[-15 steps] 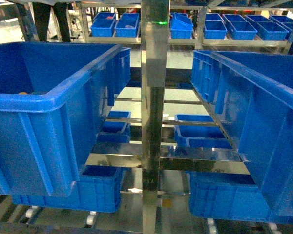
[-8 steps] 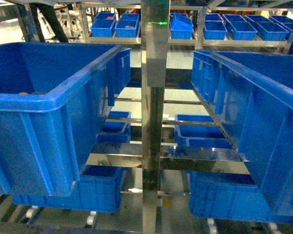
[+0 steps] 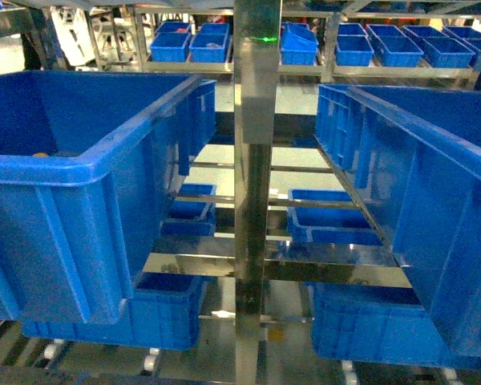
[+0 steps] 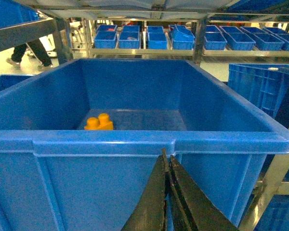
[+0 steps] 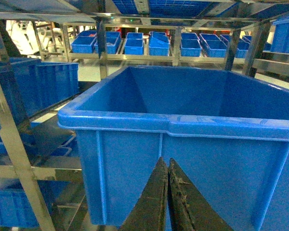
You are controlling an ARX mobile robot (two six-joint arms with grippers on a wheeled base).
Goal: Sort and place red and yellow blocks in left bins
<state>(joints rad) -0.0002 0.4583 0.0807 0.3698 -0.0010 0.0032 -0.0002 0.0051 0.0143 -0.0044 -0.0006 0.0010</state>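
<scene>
1. Blue plastic fills every view: a large deep left bin [image 3: 80,172] sits on the metal shelving rack [image 3: 252,200] to the left of its central post, and a matching right crate [image 3: 433,208] sits to the right.
2. Through the left wrist camera, the orange-yellow block [image 4: 99,122] lies on the floor of the left bin [image 4: 135,142], toward its left side and near the front wall. In the head view only a tiny orange speck shows just above the bin's near rim.
3. No red block is visible in any view; whether it lies hidden behind a rim or elsewhere cannot be told.
4. Left pincer [image 4: 167,161]: its dark fingers are pressed together, nothing between them, hanging just outside the bin's front wall below the rim.
5. Right pincer [image 5: 164,166]: likewise closed and empty, in front of the right crate [image 5: 183,125], whose visible interior shows no block.
6. Judgement: the yellow half looks done, since that block already rests in a left bin. The red half is unconfirmed; with both pincers empty, either it is already placed out of sight or it has yet to be fetched.
</scene>
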